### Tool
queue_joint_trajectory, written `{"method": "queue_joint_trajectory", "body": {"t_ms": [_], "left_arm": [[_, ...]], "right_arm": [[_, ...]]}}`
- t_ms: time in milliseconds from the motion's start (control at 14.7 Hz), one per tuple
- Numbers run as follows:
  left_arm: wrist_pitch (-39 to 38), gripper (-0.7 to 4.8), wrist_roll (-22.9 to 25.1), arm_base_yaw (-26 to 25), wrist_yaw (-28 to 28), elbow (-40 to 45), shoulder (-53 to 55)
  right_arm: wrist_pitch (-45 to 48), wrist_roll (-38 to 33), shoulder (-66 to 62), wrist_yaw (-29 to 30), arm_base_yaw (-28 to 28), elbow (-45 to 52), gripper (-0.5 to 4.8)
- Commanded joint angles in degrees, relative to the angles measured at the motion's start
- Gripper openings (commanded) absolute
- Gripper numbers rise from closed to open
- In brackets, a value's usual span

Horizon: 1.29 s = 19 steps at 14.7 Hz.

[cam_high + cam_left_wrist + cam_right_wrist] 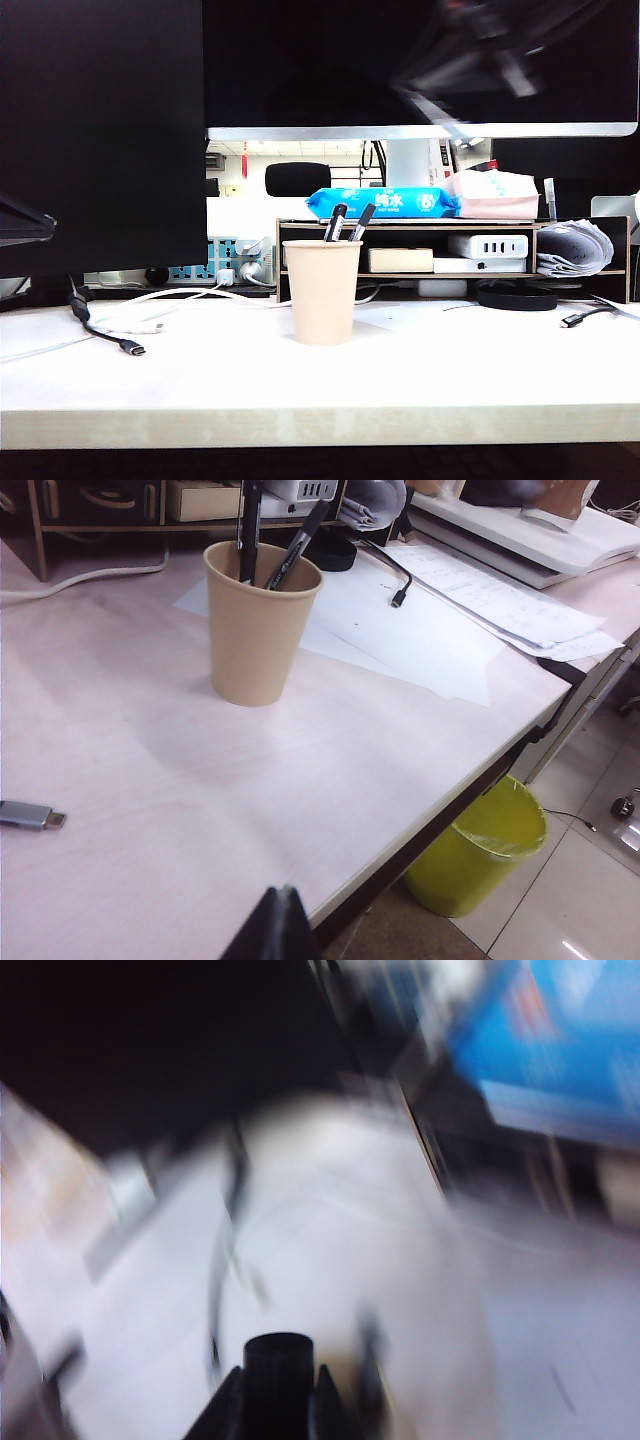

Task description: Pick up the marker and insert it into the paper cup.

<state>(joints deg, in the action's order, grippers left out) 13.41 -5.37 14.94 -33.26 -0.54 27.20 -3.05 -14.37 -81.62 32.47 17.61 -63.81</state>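
Showing only as a blunt, round, all-black end, the marker [277, 1355] stands up between two dark fingers [222, 1412] of the right pincer [275, 1398] in the right wrist view. That picture is heavily smeared, so no print or label can be read on the barrel. The jaws stand narrowly apart and closed against the marker's sides, gripping it.

In the exterior view the right arm [480, 55] is a grey-black blur high in front of the dark monitor [300, 60], at about one o'clock from the paper cup [322, 292] and well above it. The marker itself cannot be made out there.

The paper cup is plain cream-beige, tapered, with a rolled rim. It stands upright near the middle of the pale desk [450, 375]. Two other markers [336, 222], black with light grey bands, lean inside it and poke above the rim.

At twelve o'clock behind the cup is a low wooden shelf [585, 221] carrying a blue wipes pack [380, 202]. At nine o'clock a black cable [105, 335] lies on the desk.

The left pincer [272, 930] shows only as a dark tip in its own wrist view, over the near desk edge and well apart from the cup; it is fully shut. A yellow-green bin [480, 845] sits on the floor beside the desk.
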Motion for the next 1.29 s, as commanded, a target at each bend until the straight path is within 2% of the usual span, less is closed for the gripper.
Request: {"method": "queue_joint_trajectory", "body": {"t_ms": [68, 204, 680, 1291], "left_arm": [[0.35, -0.05, 0.24, 0.04, -0.42, -0.09, 0.00], [0.33, -0.05, 0.24, 0.04, -0.42, -0.09, -0.02], [-0.76, -0.05, 0.22, 0.02, -0.42, -0.09, 0.00], [-0.92, -0.05, 0.24, 0.02, -0.42, -0.09, -0.02]], "right_arm": [[18.18, -3.69, -6.38, -3.23, 5.11, 1.92, 0.62], [23.43, -3.76, -10.10, -6.95, 7.72, 1.90, 0.48], [41.07, -3.28, -19.08, -6.99, 9.07, 1.33, 0.40], [37.35, 4.61, -20.33, -8.28, 9.79, 1.44, 0.41]]}}
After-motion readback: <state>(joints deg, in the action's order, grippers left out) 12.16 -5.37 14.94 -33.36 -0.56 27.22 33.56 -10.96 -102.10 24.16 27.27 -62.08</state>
